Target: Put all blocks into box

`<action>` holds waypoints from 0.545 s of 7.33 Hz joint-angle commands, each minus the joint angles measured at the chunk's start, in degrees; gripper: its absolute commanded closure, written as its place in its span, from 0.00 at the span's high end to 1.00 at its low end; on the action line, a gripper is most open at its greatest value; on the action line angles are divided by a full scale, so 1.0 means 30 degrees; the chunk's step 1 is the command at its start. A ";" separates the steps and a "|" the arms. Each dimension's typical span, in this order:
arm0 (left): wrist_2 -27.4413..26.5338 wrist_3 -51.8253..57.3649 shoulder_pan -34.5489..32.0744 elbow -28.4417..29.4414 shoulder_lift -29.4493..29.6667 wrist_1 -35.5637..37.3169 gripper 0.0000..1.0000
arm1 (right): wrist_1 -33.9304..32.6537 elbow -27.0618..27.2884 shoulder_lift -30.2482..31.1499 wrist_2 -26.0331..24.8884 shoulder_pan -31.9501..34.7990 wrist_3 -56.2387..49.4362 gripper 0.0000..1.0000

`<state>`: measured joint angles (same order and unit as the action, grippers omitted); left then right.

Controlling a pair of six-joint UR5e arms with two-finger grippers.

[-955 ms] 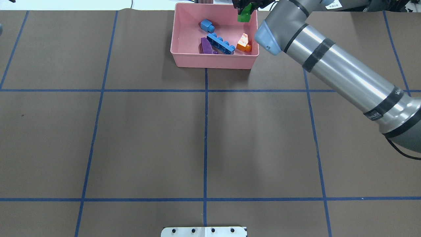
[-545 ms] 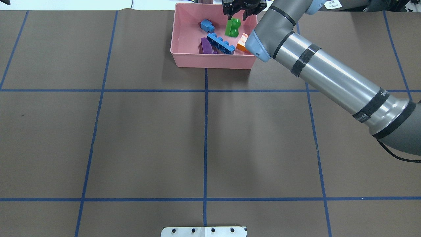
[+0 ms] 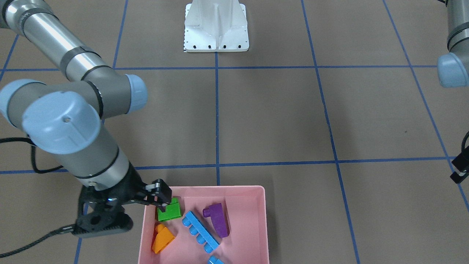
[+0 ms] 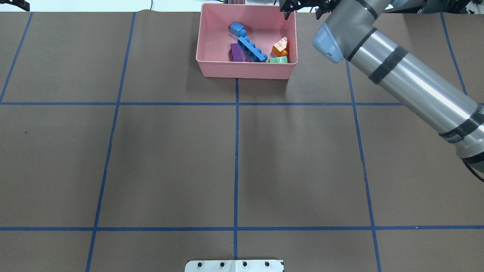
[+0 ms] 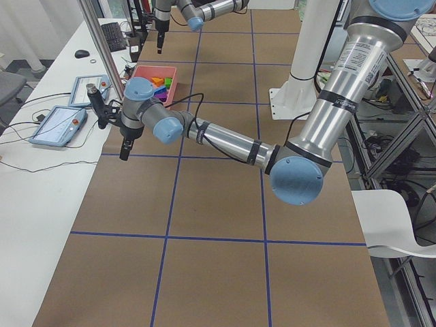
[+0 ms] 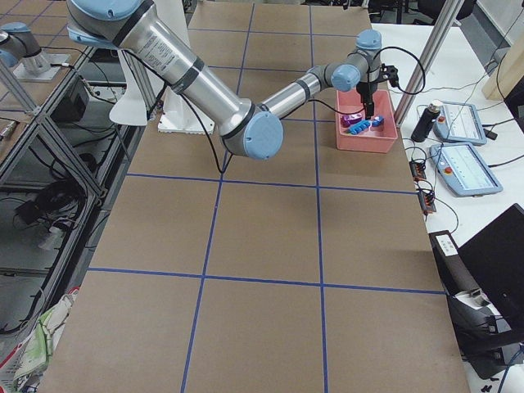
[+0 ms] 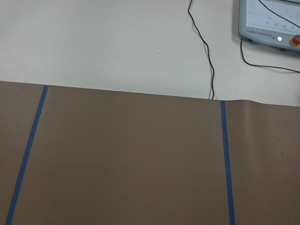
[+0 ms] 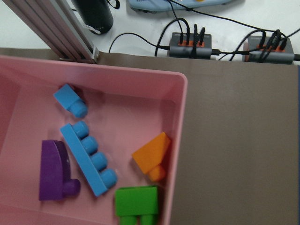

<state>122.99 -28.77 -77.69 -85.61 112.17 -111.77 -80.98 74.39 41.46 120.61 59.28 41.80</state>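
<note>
All five blocks lie in the pink box. They are a small light-blue one, a long light-blue one, a purple one, an orange one and a green one in the near right corner. The right wrist view shows the green block beside the orange block. My right gripper is open and empty above the box's far right corner. My left gripper is at the table's far left edge. No fingers show in its wrist view.
The white robot base stands at the table's near edge. Beyond the far edge are a cable hub, a black post and a teach pendant. Blue tape lines cross the brown table.
My right gripper held the green block over the box, then let it go. The block now lies in the box. The gripper has moved right, open.
</note>
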 commanded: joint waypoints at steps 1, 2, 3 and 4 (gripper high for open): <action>0.0222 0.6862 -0.1602 -0.1163 -0.1030 0.3394 1.00 | -0.3202 0.4893 0.4849 0.1363 0.2347 -0.5678 1.00; 0.0370 1.0259 -0.1786 -0.2795 -0.1265 0.7509 1.00 | -0.3444 0.6651 0.7047 0.1601 0.2851 -0.6078 1.00; 0.0342 1.2729 -0.1875 -0.4290 -0.1412 1.0712 1.00 | -0.3388 0.7858 0.8490 0.1603 0.3117 -0.6082 1.00; 0.0371 1.3015 -0.2050 -0.5437 -0.2458 1.1237 1.00 | -0.3126 0.8653 0.9751 0.1284 0.3584 -0.6053 1.00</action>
<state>123.97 5.35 -83.14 -97.12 107.49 -84.30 -90.68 96.27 65.13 125.00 68.30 24.21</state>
